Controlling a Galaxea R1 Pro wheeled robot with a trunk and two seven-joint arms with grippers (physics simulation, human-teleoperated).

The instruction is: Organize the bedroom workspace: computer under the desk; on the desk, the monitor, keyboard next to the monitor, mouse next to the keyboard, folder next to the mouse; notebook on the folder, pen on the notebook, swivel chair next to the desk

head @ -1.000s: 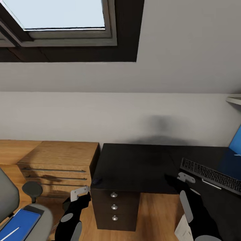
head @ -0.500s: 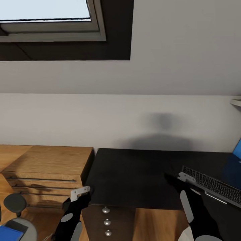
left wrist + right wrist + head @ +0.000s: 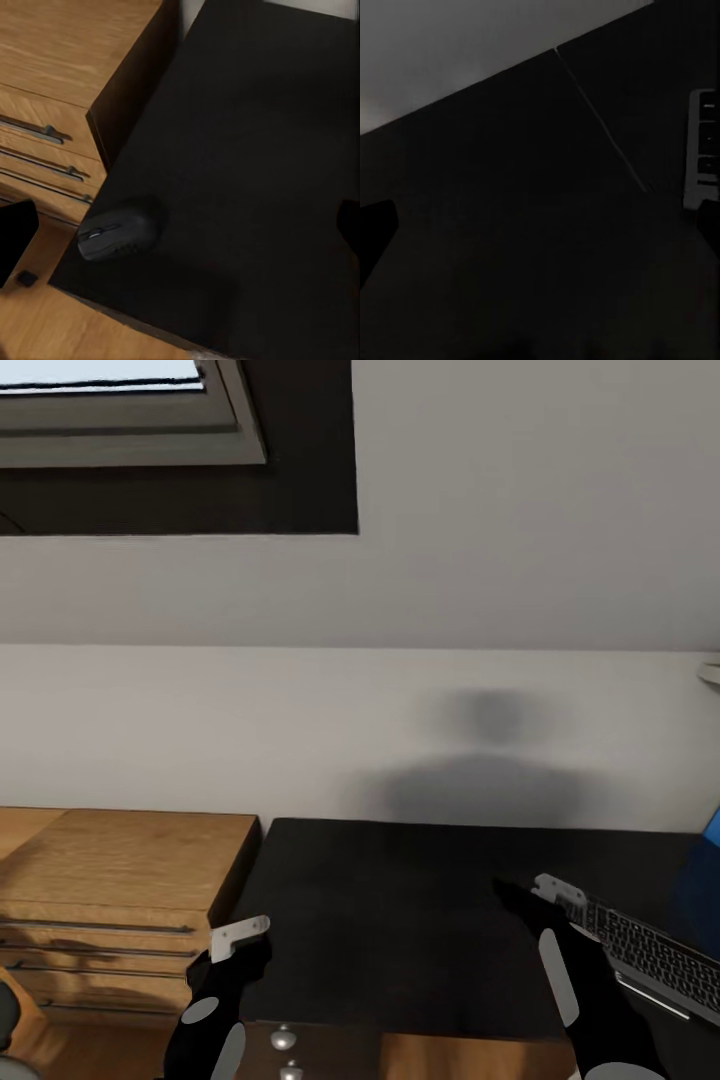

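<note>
The mouse point(image 3: 120, 229) lies on the glossy black worktop point(image 3: 400, 920) close to its near corner, on the side next to the wooden dresser point(image 3: 110, 880); the left wrist view shows it dark and rounded, sitting flat and alone, with nothing touching it. The keyboard point(image 3: 650, 955) rests on the same worktop far off toward the right, its dark keys and thin grey rim running at a slant out of the head view; the mouse and the keyboard are well apart, with bare black top between them. The left claw point(image 3: 238, 938) hangs above the worktop's near left edge, grasping nothing — whether its fingers are spread or closed I cannot tell. The right claw point(image 3: 556, 890) hovers just beside the keyboard's near end, over the worktop, and its state cannot be told either. Silver drawer knobs point(image 3: 284, 1040) show below the front edge. The dresser stands against the worktop's left side — its drawers have long dark handles point(image 3: 34, 129). Behind is a pale wall point(image 3: 400, 700), and a window point(image 3: 110, 410) sits high on the left.
</note>
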